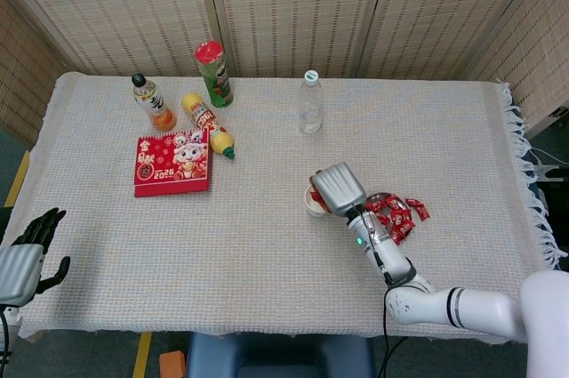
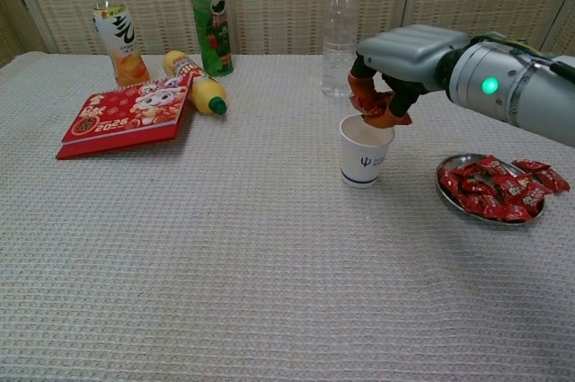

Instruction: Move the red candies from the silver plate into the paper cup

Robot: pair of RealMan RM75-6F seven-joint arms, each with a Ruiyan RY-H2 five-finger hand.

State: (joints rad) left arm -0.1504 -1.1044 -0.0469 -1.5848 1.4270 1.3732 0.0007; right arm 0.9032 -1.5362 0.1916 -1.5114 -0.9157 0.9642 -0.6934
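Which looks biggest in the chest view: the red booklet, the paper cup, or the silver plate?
1. Red booklet, widest.
2. Silver plate, partly under candies.
3. Paper cup, narrowest, though taller than the plate.
All sit at similar distance, so the order seems fair.

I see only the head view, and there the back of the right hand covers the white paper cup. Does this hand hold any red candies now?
Observer: Yes. In the chest view the right hand grips a bunch of red wrapped candies in its curled fingers.
Operator: Are they over the cup, or beside it?
Observer: They hang directly over the mouth of the white paper cup, about level with its rim. They are not yet released.
Operator: The arm hides part of the plate from me. What is on it?
Observer: The round silver plate carries a heap of red candies, and a few hang over its right edge.
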